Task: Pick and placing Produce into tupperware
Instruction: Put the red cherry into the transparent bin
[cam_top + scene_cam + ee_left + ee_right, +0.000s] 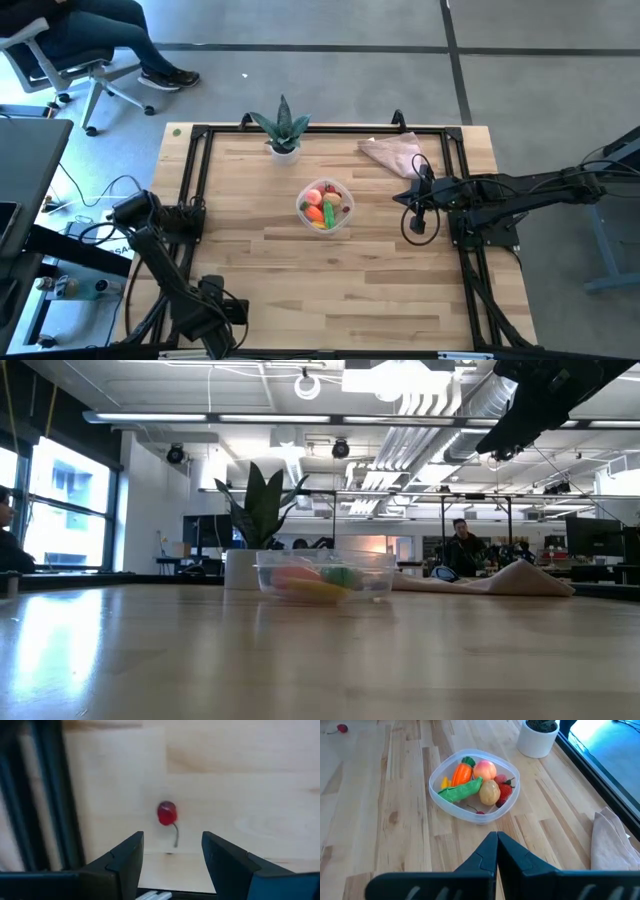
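My left pincer [171, 857] hangs at the near-left of the bench [400, 290], fingers apart, over 1 loose cherry [167, 813] lying on the wood. I judge this the last pick: next I must lower squarely and close on it. My right pincer [497, 851], fingers together, waits right of the tub [474, 815]. The tub sits mid-bench holding 1 carrot [461, 772], 1 cucumber [461, 790], 1 peach [485, 770], 1 potato [490, 793].
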You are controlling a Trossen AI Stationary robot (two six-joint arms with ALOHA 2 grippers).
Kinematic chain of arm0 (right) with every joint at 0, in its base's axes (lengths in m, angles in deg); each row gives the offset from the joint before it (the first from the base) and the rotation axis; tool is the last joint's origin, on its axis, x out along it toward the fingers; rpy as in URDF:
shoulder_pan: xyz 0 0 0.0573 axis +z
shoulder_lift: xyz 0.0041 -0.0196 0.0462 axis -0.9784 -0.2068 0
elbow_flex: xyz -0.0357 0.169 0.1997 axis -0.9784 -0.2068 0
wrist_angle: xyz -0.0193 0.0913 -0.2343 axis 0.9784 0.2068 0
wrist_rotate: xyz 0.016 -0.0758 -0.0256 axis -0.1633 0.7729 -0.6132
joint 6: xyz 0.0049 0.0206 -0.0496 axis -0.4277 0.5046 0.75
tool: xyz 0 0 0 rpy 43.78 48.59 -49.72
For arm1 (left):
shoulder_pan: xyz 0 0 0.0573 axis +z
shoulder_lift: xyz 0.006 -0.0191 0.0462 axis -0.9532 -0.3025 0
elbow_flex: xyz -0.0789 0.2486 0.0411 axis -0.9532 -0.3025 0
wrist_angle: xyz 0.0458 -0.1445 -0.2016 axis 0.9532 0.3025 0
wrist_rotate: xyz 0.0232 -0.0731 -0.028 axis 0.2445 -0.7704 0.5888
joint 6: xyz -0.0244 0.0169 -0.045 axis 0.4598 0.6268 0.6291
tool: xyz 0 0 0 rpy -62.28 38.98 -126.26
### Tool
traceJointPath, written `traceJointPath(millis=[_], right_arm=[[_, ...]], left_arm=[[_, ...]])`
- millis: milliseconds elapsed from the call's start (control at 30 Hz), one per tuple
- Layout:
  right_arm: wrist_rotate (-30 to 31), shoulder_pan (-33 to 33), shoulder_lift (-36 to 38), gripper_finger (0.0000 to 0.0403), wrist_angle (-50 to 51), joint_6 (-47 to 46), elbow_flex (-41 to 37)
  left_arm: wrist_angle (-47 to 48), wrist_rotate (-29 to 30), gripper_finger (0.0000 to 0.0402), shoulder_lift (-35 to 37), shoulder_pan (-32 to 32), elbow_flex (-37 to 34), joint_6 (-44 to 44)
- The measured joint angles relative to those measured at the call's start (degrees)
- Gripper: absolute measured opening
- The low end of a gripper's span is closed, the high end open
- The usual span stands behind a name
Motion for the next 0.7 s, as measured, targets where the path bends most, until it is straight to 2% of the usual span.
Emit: traceJointPath(millis=[200, 700], right_arm=[[0.0, 0.0, 0.0, 0.0000, -0.1, 0.0, 0.0], [0.0, 0.0, 0.0, 0.0000, 0.0, 0.0, 0.0]], left_arm=[[-6.6, -0.4, 0.0191, -0.1, 0.0, -3.9, 0.3], [-13.8, -4.0, 0.0191, -0.1, 0.3, -10.1, 0.5]])
